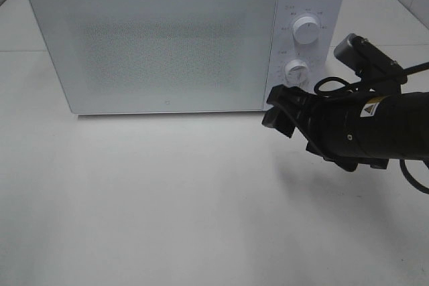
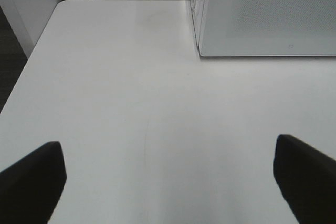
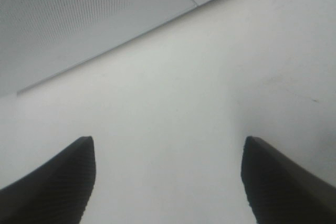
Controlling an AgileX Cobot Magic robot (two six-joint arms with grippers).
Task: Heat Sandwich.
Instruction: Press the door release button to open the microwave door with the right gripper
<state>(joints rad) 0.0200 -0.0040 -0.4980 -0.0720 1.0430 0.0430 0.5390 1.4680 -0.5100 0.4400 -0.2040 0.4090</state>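
A white microwave [image 1: 154, 38] stands at the back of the white table [image 1: 167, 219]. Its door [image 1: 161, 48] is shut. The door panel is speckled and grey, and nothing can be made out through it. On the strip to the right of the door are two round knobs, an upper knob [image 1: 307, 31] and a lower knob [image 1: 295, 72].

The sandwich shows in none of the views, so I cannot tell where it is.

The right pincer [image 1: 280, 113] hangs just in front of the microwave's lower right corner, below the lower knob. Its black arm [image 1: 375, 128] reaches in from the right of the microwave. It points toward the bottom edge of the door. In the right wrist view its two dark fingers [image 3: 52, 187] stand well apart, with only bare table between them. The pincer is released and grasps nothing. The bottom edge of the door runs across that view just beyond the fingers.

The left pincer [image 2: 168, 192] is seen only in its own wrist view. It is off to the front left of the microwave, well apart from it, and above the table. Its fingers [image 2: 31, 182] are spread wide with bare table between them. It too is released and holds nothing. The front left corner of the microwave sits at the far side of that view.
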